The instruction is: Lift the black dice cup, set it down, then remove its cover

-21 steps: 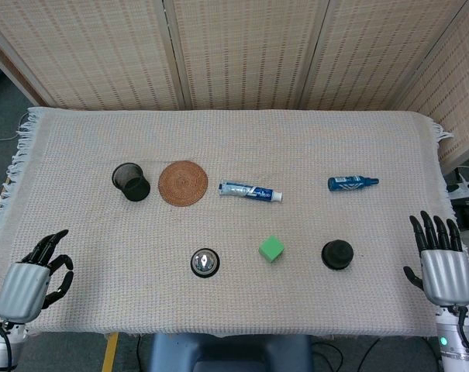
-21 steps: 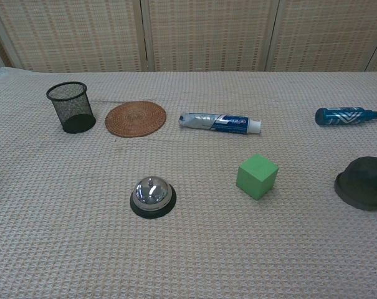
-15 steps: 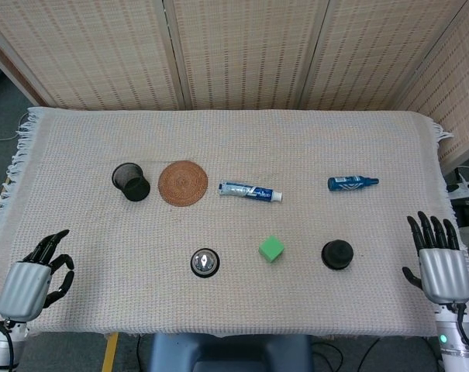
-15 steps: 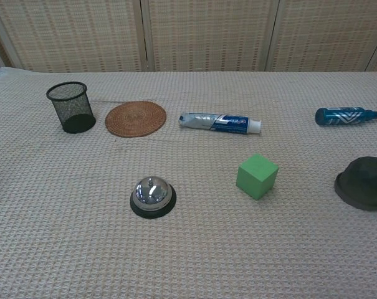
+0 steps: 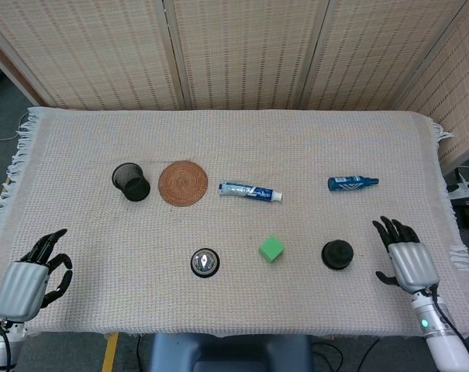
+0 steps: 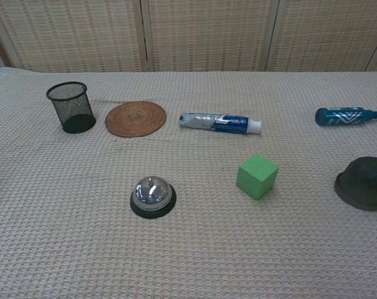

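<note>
- The black dice cup [image 5: 337,254] is sitting upright on the woven table cloth [image 5: 234,139], in the near right part of the table, with its cover in place on top.
- In the chest view the black dice cup [image 6: 363,182] is showing at the right edge, to the right of the green cube [image 6: 257,176].
- The right hand [image 5: 406,260] is hovering just to the right of the cup, apart from it, with its fingers spread and extended and nothing in them.
- The left hand [image 5: 31,275] is hovering above the near left corner of the table, well apart from the cup; its fingers are lying loosely bent and apart, holding nothing.
- Neither hand is appearing in the chest view.
- The green cube [image 5: 271,248] is lying between the cup and the silver call bell [image 5: 205,263], near both.
- The toothpaste tube [image 5: 250,191] is lying on its side near the table's middle, cap end pointing right.
- The round woven coaster [image 5: 183,183] is lying flat just left of the tube.
- The black mesh pen holder [image 5: 130,181] is standing upright just beside the coaster, on its left.
- The blue bottle [image 5: 352,183] is lying on its side beyond the cup, farther back on the right.
</note>
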`<action>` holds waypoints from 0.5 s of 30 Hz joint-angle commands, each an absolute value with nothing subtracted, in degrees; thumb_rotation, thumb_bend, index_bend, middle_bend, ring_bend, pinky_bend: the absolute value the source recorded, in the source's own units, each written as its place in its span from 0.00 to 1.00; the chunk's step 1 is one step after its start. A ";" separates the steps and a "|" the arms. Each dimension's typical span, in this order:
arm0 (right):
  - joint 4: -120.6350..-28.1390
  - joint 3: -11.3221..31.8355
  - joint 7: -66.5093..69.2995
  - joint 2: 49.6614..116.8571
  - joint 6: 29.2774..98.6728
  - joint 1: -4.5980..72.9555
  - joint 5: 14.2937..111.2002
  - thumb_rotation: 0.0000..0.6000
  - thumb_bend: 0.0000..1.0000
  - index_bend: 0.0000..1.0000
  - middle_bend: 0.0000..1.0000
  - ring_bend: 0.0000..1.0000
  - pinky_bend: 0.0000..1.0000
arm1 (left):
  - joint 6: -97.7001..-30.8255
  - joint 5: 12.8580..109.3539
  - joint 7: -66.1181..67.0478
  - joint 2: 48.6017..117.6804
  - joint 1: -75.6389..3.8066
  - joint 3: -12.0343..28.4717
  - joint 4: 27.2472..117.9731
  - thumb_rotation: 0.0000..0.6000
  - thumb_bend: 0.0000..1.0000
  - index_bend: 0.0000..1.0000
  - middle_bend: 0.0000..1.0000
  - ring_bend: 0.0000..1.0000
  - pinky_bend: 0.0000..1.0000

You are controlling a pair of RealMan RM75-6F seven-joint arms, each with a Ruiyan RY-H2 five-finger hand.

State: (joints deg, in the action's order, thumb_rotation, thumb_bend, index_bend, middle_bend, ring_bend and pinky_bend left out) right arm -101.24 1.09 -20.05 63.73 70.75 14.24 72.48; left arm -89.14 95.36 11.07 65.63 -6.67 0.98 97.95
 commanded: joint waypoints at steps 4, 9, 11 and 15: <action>-102.69 2.48 -17.51 62.72 55.10 22.34 65.44 1.00 0.09 0.00 0.00 0.00 0.13 | -89.80 95.50 10.75 65.45 -6.41 1.16 97.83 1.00 0.42 0.56 0.12 0.16 0.52; -101.15 2.87 -18.36 64.46 49.94 25.85 61.91 1.00 0.09 0.00 0.00 0.00 0.13 | -89.61 95.27 10.43 65.30 -6.44 1.22 97.78 1.00 0.42 0.56 0.12 0.16 0.52; -100.13 3.11 -18.88 65.52 48.83 26.99 60.14 1.00 0.09 0.00 0.00 0.00 0.13 | -89.67 95.47 10.44 65.27 -6.42 1.15 97.80 1.00 0.42 0.56 0.12 0.16 0.52; -98.34 3.46 -19.56 67.23 46.93 29.00 56.61 1.00 0.09 0.00 0.00 0.00 0.14 | -89.62 95.60 10.57 65.32 -6.44 1.12 97.81 1.00 0.42 0.56 0.12 0.16 0.52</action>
State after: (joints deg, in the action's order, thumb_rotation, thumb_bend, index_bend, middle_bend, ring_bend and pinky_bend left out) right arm -99.22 3.19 -19.17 66.37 47.89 28.15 57.88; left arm -89.63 95.60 10.57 65.31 -6.44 1.11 97.81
